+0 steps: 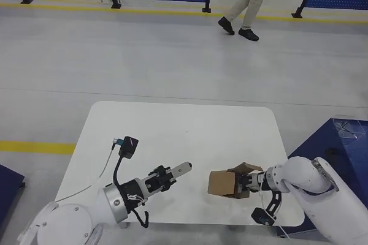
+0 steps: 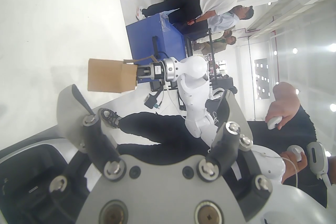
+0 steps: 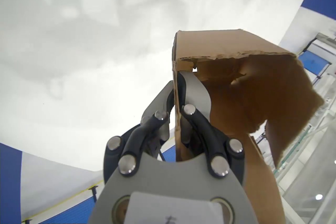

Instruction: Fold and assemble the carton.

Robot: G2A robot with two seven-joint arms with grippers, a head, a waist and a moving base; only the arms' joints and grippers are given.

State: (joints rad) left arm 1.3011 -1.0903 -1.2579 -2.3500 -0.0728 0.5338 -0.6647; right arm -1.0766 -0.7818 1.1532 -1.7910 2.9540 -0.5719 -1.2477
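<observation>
Carton (image 1: 222, 182) points lengthwise from my right jaws, pinching a wall at its open end, toward my left jaws, spread, near its closed end.

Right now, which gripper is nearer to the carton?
Right. The right gripper is shut on one wall of the carton; the left gripper is open and stands apart from it.

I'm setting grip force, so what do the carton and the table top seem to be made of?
The carton looks like plain brown cardboard, matte, with a ragged torn edge. The table has a smooth white top, perhaps laminate or painted board; slightly glossy, showing faint reflections.
</observation>
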